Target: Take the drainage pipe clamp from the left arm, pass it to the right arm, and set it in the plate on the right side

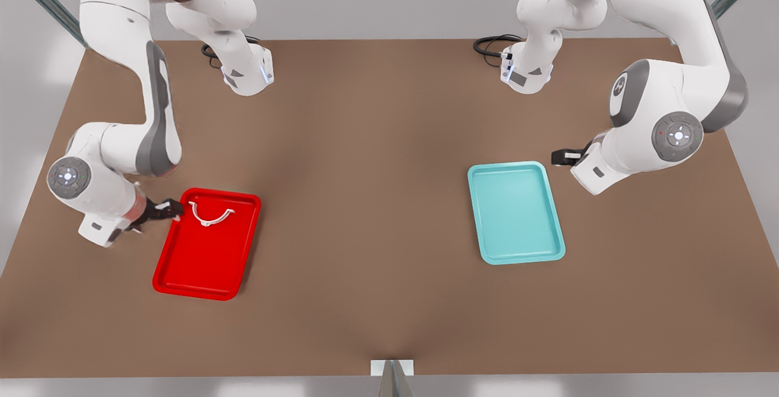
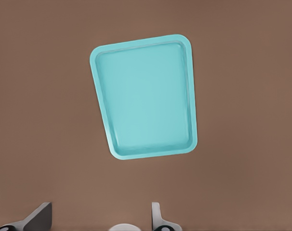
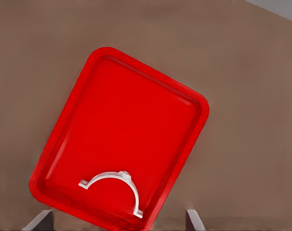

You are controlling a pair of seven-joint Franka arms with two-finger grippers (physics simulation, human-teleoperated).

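The white pipe clamp (image 1: pixel 210 214) lies free in the red tray (image 1: pixel 201 263) near its rim, beside the spread, empty right end effector (image 1: pixel 170 209); the left end effector (image 2: pixel 100 219), spread, hovers over bare counter (image 1: pixel 377 172) beside the teal tray (image 1: pixel 517 251).

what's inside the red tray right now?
Just the drainage pipe clamp, lying flat on the floor of the red tray at the end nearest the right gripper, whose fingers are open and apart from it. Nothing covers the rest of the tray floor.
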